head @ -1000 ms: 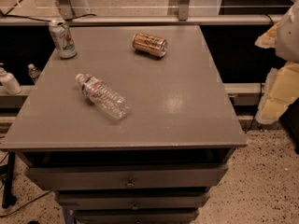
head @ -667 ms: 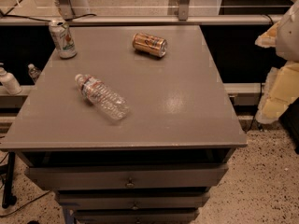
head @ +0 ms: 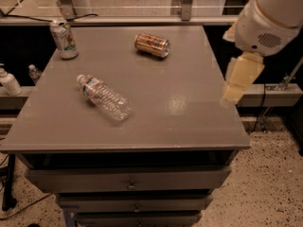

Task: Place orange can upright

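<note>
The orange can (head: 152, 45) lies on its side at the far middle of the grey table (head: 189, 126), its silver top facing right. My gripper (head: 231, 96) hangs from the white arm (head: 270, 18) over the table's right edge. It is well to the right of the can, nearer the front, and apart from it. It holds nothing that I can see.
A white can with green and red print (head: 64, 39) stands upright at the far left corner. A clear water bottle (head: 104, 97) lies on its side at the left middle. Drawers (head: 130, 179) sit under the tabletop. A white bottle (head: 8, 81) stands on a ledge to the left.
My arm and gripper have moved left, from beside the table to over its right edge. The cans and the bottle have not moved.
</note>
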`<action>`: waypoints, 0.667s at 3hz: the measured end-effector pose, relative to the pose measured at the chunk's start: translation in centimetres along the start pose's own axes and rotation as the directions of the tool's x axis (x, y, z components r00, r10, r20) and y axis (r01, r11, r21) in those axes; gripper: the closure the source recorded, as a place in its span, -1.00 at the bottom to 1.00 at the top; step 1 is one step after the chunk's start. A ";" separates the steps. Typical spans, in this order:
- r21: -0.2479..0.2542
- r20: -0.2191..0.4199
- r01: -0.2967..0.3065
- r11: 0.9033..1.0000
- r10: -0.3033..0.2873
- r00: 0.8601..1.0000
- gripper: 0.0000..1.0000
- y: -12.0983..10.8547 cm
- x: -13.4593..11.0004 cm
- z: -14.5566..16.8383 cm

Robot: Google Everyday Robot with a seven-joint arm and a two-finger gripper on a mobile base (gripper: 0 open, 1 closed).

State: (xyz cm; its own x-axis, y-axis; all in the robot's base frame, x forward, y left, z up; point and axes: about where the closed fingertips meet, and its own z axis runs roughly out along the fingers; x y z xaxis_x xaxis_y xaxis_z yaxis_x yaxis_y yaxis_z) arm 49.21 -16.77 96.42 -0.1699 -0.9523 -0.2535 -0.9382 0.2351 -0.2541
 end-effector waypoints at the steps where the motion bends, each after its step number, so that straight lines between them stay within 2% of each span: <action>1: 0.012 0.009 -0.002 1.000 0.002 1.000 -1.00 -3.3 -2.5 2.3; 2: 0.041 0.014 -0.011 0.999 0.010 1.000 -1.00 -7.3 -4.9 4.5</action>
State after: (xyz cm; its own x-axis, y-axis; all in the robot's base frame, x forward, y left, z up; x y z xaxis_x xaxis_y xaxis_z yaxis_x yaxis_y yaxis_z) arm 58.31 -12.93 95.30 -0.1754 -0.9470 -0.2690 -0.9230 0.2533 -0.2897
